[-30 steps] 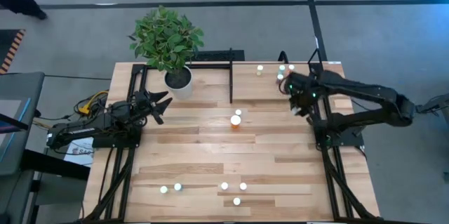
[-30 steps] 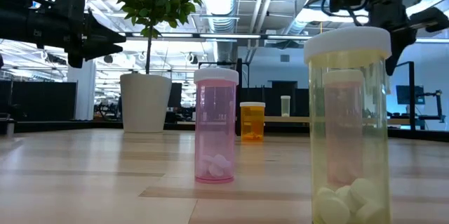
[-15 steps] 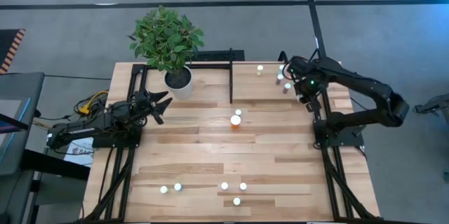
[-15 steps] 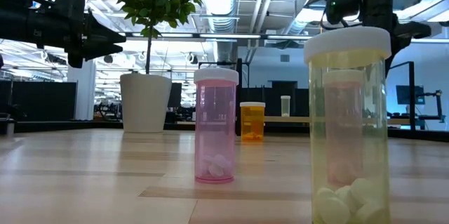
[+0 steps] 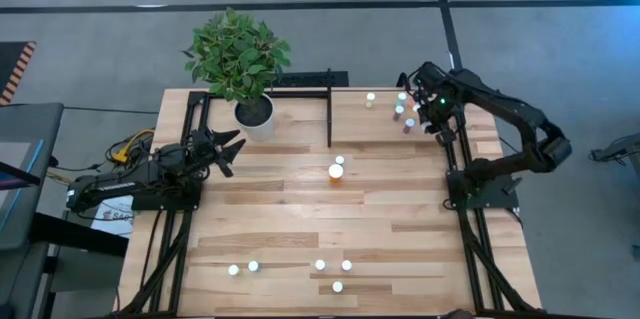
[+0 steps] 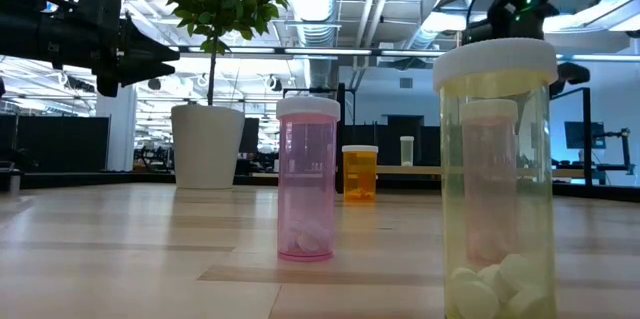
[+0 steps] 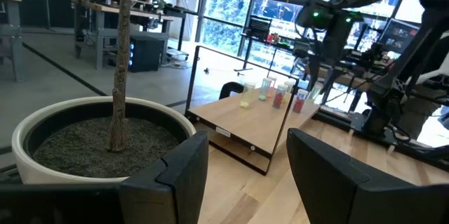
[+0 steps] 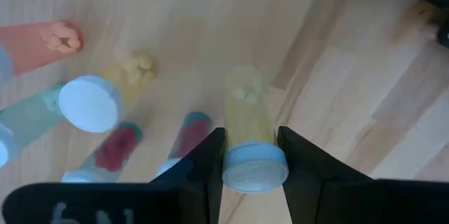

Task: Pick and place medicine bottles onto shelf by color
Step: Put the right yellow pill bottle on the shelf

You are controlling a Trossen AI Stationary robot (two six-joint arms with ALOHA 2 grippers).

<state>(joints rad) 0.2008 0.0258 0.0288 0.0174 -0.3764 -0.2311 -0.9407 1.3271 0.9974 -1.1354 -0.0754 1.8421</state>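
While gripped, yellowish bottle (image 8: 250, 140) upright.

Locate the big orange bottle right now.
In the high view the big orange bottle stands mid-table, right of the plant pot, with a small white-capped bottle just behind it.

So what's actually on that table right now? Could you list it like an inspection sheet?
Surface: light wood plank table, bare in the middle.
Job's things: small white-capped bottles; a group on the shelf at the far right corner, an orange bottle mid-table, five bottles near the front edge.
Clutter: potted plant at the far left of the table.
Claws: right claw over the shelf, shut on a yellowish bottle; left claw waits open at the left edge by the plant.
Cables: yellow and orange cable bundle off the left edge.
Surroundings: grey floor; office room behind.
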